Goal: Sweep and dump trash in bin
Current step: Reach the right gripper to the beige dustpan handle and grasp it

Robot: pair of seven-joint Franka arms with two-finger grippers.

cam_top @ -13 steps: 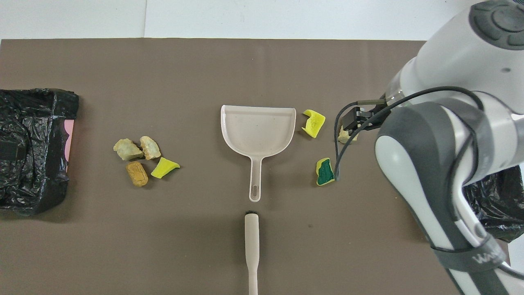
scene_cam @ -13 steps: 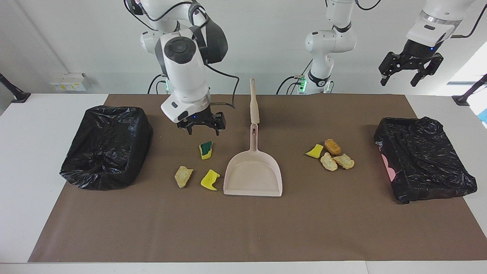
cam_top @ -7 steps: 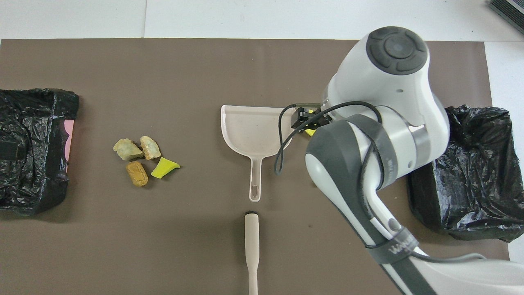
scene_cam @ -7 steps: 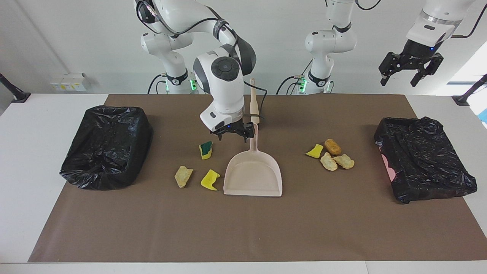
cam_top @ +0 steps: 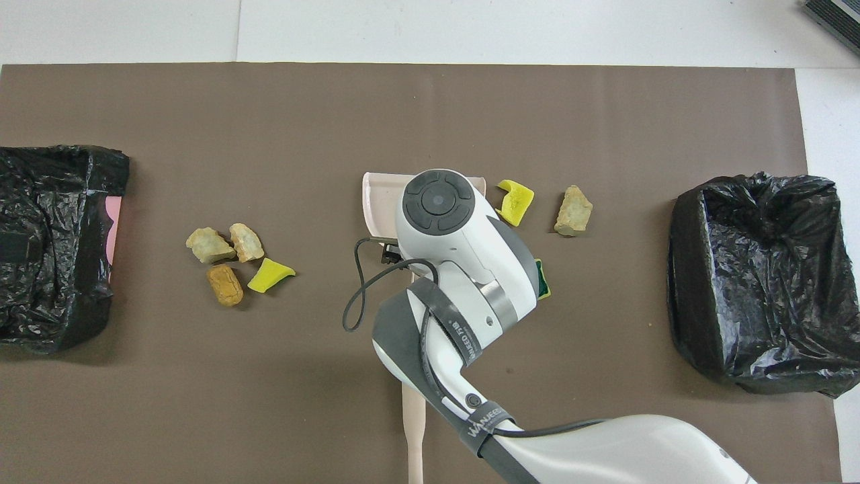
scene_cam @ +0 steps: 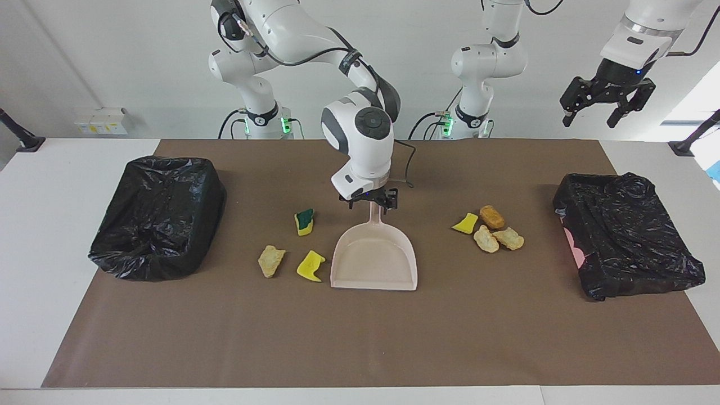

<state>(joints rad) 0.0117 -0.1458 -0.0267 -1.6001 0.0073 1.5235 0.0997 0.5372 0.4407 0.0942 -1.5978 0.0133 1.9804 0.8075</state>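
- Right gripper [scene_cam: 369, 206]: a second ago it hung high by the yellow piece and the tan chunk. It has since swung toward the mid-table and now sits low over the handle of the dustpan [scene_cam: 374, 256]. Its jaws are spread, one to each side of the handle, and grip nothing yet.
- Reading: the pan looks like the first tool to be picked up, and closing on the handle seems the next step. No sweeping has begun.
- Left gripper [scene_cam: 606, 107]: waits raised over the left arm's end of the table, jaws spread and empty, unchanged over the last second.
- Trash, group of three: the green-faced piece, a tan chunk [scene_cam: 271, 260] and a yellow piece [scene_cam: 310, 265]. All lie on the brown mat [scene_cam: 360, 337] beside the pan, toward the right arm's end. None has moved.
- Trash, group of four: a yellow piece [scene_cam: 464, 223], a brown chunk [scene_cam: 491, 216] and two pale chunks [scene_cam: 486, 239] [scene_cam: 509, 238]. They lie close together beside the pan, toward the left arm's end, untouched.
- Bins: one black-bagged bin near each end edge of the mat [scene_cam: 157, 216] [scene_cam: 624, 233]. No scrap shows in either.
- Hidden: from above, the right arm covers most of the pan, its handle and nearly all of the green-faced piece. Only the lower handle of the brush [cam_top: 413, 417] shows there, by the mat's edge nearest the robots. In the facing view the arm hides the brush altogether.
- Hard to make out: whether the fingertips already touch the pan handle.
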